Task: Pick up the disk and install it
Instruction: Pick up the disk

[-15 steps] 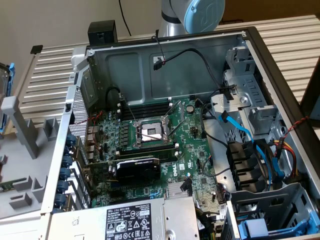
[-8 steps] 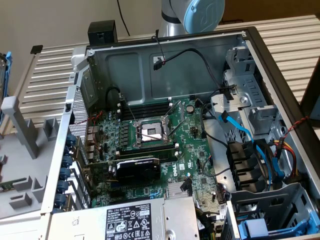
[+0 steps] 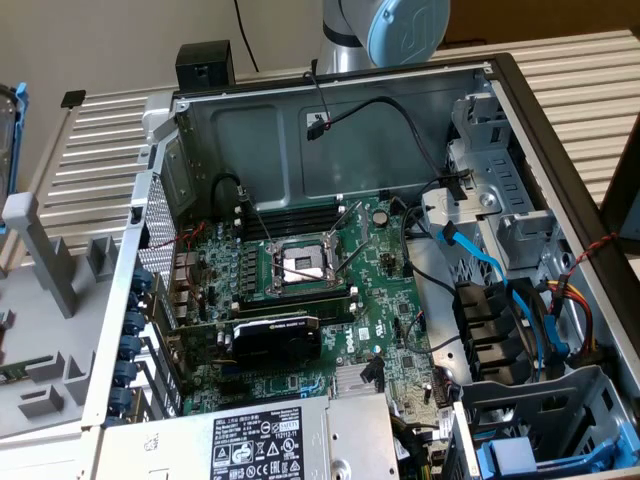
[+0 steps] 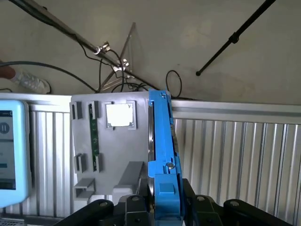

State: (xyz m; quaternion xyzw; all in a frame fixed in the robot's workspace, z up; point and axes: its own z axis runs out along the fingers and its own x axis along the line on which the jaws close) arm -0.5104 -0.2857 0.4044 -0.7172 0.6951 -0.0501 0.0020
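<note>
A: Wrist view: the disk stands upright and edge-on, with the bright blue carrier frame facing the camera. Only a thin grey metal sliver shows along one side of the blue. The label face is turned away.
B: Jaws?
A: The gripper is pinching the carrier's lower end, with a black finger tight against each side. The disk sits in that grip, in front of a ribbed white surface.
B: Surroundings?
A: Just behind it is a grey plastic fixture with slots, a green board strip and a white square. A pale-blue-rimmed screen is cut off by the frame edge. Further back, loose cables and a black stand are on the floor.
B: Exterior view?
A: It shows an open computer case with the motherboard, CPU socket and graphics card. The power supply is at the near edge. Blue cables and black ones run across the space beside the drive cage at the exterior view's right. The arm is cut off at the top.
B: Anything unclear?
A: A blue edge at the exterior view's left border is mostly cropped, so I can't tell if it's the same carrier. A blue piece in the cage is half hidden by metal.
</note>
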